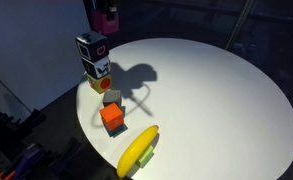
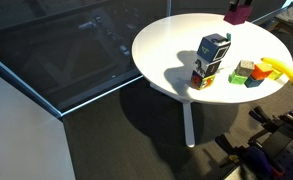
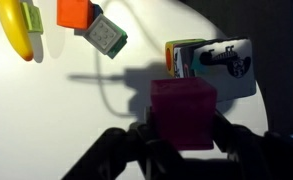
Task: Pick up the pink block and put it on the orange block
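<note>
Carry step. Claw [image 3: 183, 138] was clenched on the pink block [image 3: 183, 110], held high over the round white bench [image 1: 226, 90] and well apart from the orange block [image 1: 112, 119]. That one sat near the bench edge, just beside a grey cube [image 1: 111, 98], with a banana [image 1: 138, 150] near. Next, I judged: travel over it, lower squarely, release. Stacked patterned cubes [image 1: 93, 55] stood near the route. Room was dim, floor dark.

round white table [image 2: 171, 55] — single leg | dark floor — strong shadows
</note>
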